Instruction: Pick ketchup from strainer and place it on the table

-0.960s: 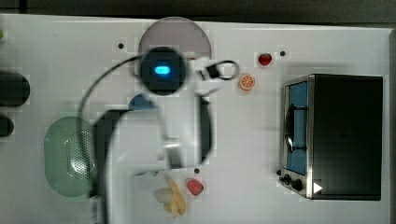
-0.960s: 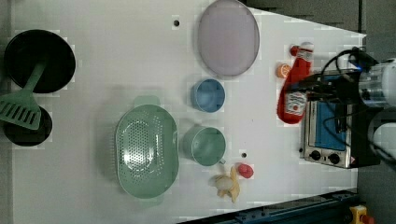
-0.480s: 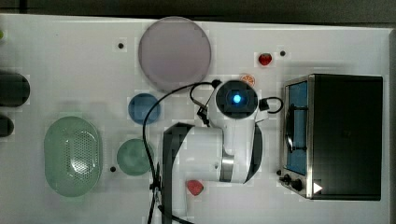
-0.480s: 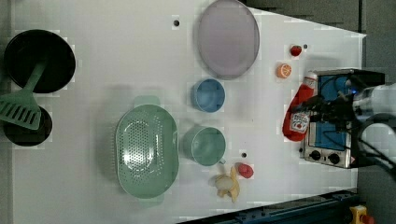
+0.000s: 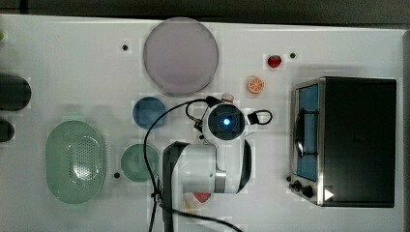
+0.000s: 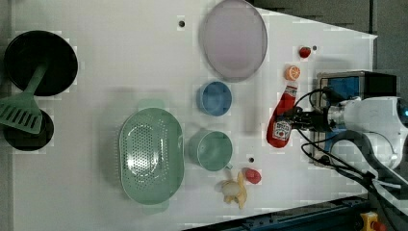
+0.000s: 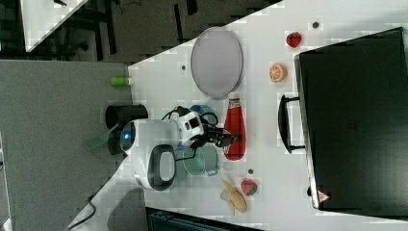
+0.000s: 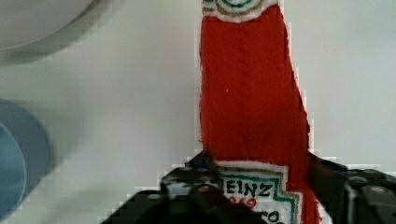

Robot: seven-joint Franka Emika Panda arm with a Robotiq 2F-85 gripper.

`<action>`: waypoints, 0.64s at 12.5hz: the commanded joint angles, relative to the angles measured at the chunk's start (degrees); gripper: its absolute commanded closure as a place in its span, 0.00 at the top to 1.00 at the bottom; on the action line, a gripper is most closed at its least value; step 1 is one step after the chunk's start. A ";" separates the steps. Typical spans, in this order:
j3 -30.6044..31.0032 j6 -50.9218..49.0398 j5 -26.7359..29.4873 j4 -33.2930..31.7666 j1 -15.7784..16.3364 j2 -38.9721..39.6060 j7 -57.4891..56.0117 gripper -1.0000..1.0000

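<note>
Gripping ketchup (image 6: 281, 122) at label, tool (image 6: 288, 120) half closed | bottle base cut off in wrist view

A large white table (image 5: 58, 53) fills most of the scene, its flat top marked by a few small dark holes (image 5: 125, 48). Light falls evenly on it, and shadows are soft and faint. In the top view a dark strip (image 5: 193, 7) runs along the table's twelve o'clock edge. In the right view speckled grey floor (image 7: 53, 120) lies at nine o'clock, darker floor (image 7: 154, 24) at twelve, with thin dark furniture legs (image 7: 103, 29) and the corner of a second white tabletop (image 7: 48, 19) at eleven o'clock. In the left view a dark blue rail (image 6: 298, 219) borders the table at five o'clock, ending by a yellow box with a red button (image 6: 368, 222); grey floor (image 6: 385, 19) shows at one o'clock.
</note>
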 commanded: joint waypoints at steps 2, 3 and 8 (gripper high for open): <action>0.07 5.05 -0.22 0.47 0.84 3.92 -2.38 0.93; 0.05 4.74 -0.21 0.80 0.85 3.16 -2.35 1.00; 0.69 -4.93 0.45 8.94 0.99 -6.51 3.35 1.00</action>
